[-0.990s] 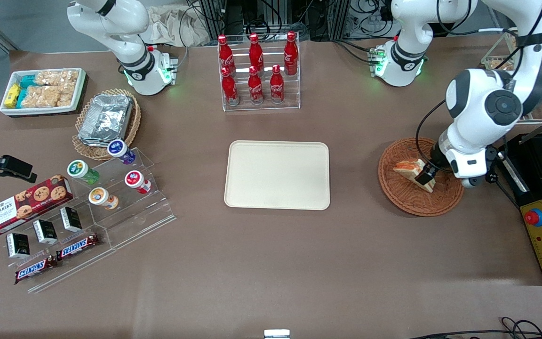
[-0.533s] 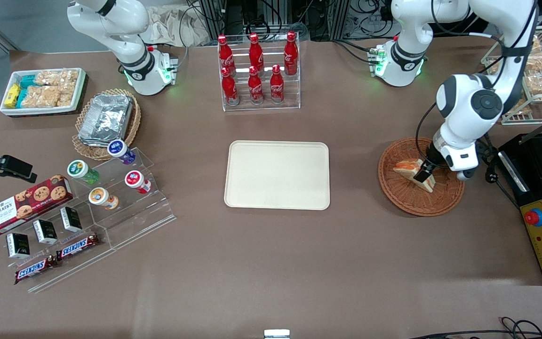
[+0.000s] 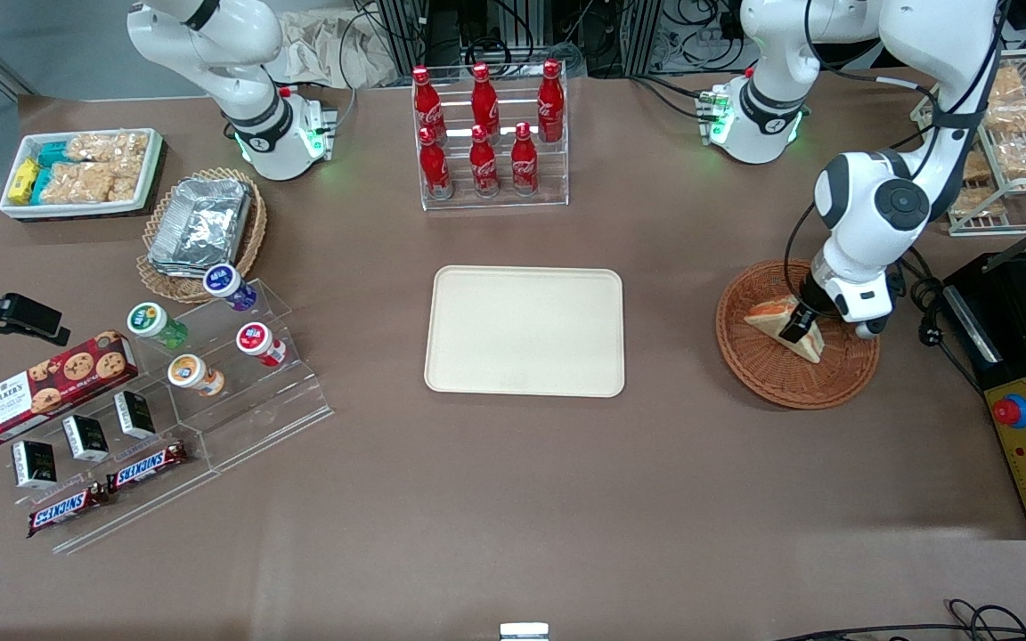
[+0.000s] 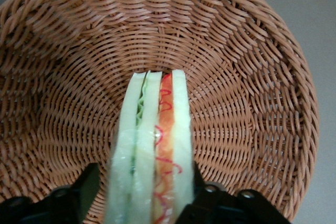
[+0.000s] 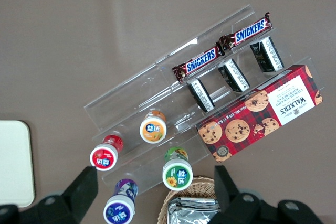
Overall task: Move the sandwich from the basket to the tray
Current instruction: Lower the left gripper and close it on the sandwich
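The sandwich (image 3: 769,315), a pale bread wedge with orange-red and green filling, lies in the reddish-brown wicker basket (image 3: 767,378) at the working arm's end of the table. My left gripper (image 3: 801,332) is down in the basket, open, with one finger on each side of the sandwich's wide end. In the left wrist view the sandwich (image 4: 152,140) stands on edge between the gripper (image 4: 143,179) fingers: one finger lies against the bread and a small gap shows at the other, with the basket's weave (image 4: 252,103) all round. The cream tray (image 3: 525,331) lies bare at the table's middle.
A rack of red cola bottles (image 3: 486,133) stands farther from the camera than the tray. A black box with a red button (image 3: 1012,411) lies beside the basket at the table's end. A wire rack of snack packets (image 3: 1012,151) stands above it.
My left arm has moved down, bringing the gripper lower onto the sandwich. The sandwich has hardly moved.
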